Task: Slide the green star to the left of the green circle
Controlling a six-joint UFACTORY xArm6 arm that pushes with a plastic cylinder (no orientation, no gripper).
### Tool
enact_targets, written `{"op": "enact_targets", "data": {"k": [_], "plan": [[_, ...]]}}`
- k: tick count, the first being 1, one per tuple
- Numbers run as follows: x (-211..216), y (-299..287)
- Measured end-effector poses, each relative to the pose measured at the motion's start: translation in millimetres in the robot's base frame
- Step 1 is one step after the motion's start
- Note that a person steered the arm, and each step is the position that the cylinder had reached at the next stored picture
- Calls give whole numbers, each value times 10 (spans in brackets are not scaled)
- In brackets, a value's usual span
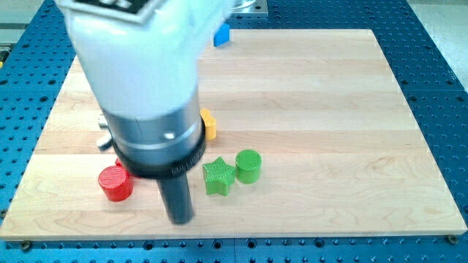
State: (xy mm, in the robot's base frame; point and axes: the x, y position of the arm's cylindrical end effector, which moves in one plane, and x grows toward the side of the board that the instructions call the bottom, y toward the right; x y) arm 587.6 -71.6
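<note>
Camera view: my tip (180, 218) (no jaws) sits left of green star (218, 177), seemingly apart.

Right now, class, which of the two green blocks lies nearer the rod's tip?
The green star: it lies just to the view's right of my tip, while the green circle sits beyond it, farther right.

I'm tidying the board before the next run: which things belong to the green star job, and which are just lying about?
Job:
green star, now at the left of the circle
green circle
my tip, left of and below the star

Lying about:
red cylinder
yellow block, partly hidden
blue block, at the view's top
</note>
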Motion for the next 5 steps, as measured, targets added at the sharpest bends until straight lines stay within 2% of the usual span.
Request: {"op": "enact_targets", "data": {"k": [2,3,5], "plan": [[-802,684],[-1074,682],[-1322,-116]]}}
